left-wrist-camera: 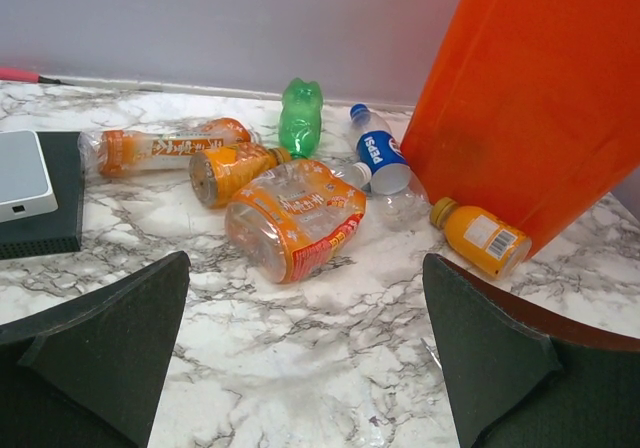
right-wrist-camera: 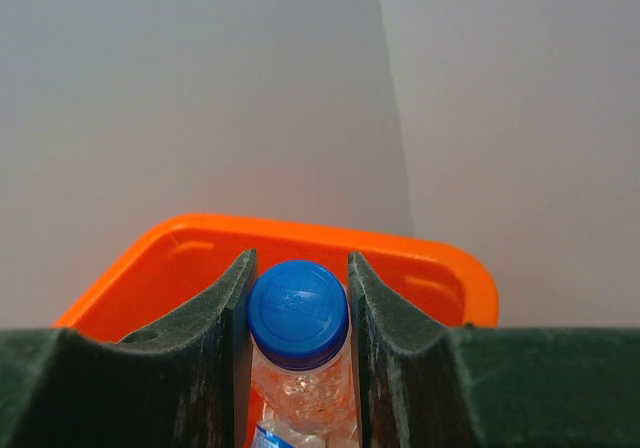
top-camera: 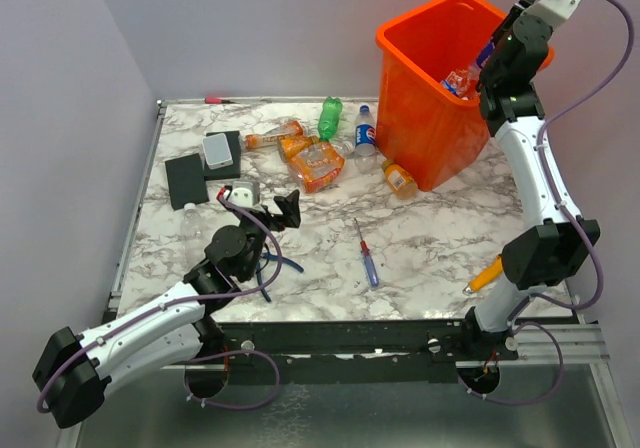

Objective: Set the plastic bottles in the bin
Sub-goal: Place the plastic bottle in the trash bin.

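The orange bin [top-camera: 400, 38] stands at the back right of the marble table. My right gripper [top-camera: 480, 68] hangs above its opening, shut on a clear bottle with a blue cap [right-wrist-camera: 298, 313]; the bin's rim [right-wrist-camera: 330, 233] shows behind my right gripper [right-wrist-camera: 300, 255]. My left gripper [top-camera: 270, 213] is open, well above the table, nothing between its fingers [left-wrist-camera: 120, 338]. In front of it lie a crushed orange-labelled bottle [left-wrist-camera: 295, 218], an orange bottle [left-wrist-camera: 228, 171], a long clear bottle [left-wrist-camera: 160, 148], a green bottle [left-wrist-camera: 300, 118], a Pepsi bottle [left-wrist-camera: 378, 153] and a small orange bottle [left-wrist-camera: 482, 238] against the bin [left-wrist-camera: 530, 98].
A grey device on a black box [top-camera: 222, 153] and a black pad [top-camera: 186, 180] sit at the left. A blue-and-red screwdriver [top-camera: 367, 258] lies mid-table, blue-handled pliers [top-camera: 270, 268] under the left arm, an orange-handled tool [top-camera: 485, 273] by the right arm's base.
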Controlling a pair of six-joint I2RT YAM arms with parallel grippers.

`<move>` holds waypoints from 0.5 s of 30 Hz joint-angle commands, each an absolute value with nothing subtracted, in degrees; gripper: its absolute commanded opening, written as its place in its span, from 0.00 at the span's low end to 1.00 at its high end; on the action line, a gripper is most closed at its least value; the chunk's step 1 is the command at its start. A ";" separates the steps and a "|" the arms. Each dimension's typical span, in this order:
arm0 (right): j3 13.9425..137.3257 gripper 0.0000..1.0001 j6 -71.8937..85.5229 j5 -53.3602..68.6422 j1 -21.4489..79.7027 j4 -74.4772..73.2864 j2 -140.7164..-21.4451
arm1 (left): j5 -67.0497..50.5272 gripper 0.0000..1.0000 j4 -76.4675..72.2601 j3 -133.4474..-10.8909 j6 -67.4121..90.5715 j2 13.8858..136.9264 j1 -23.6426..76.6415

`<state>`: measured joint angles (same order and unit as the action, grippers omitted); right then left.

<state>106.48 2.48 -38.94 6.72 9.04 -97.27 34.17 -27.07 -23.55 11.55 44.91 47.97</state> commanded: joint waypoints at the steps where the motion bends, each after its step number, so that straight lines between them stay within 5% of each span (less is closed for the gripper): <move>1: 108.03 0.03 9.39 -33.71 6.11 0.52 -100.00 | 35.38 0.99 -26.11 -25.57 11.78 45.60 47.97; 7: 109.30 0.61 13.72 -29.59 6.06 -5.68 -100.92 | 35.28 0.99 -25.75 -25.75 11.86 46.17 47.96; 15: 114.32 0.87 15.17 -26.08 6.06 -8.31 -98.37 | 34.58 0.99 -25.32 -26.19 12.25 47.25 47.97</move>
<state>109.51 13.41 -29.85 6.24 -6.22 -101.12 34.15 -26.35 -24.10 11.62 46.72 47.97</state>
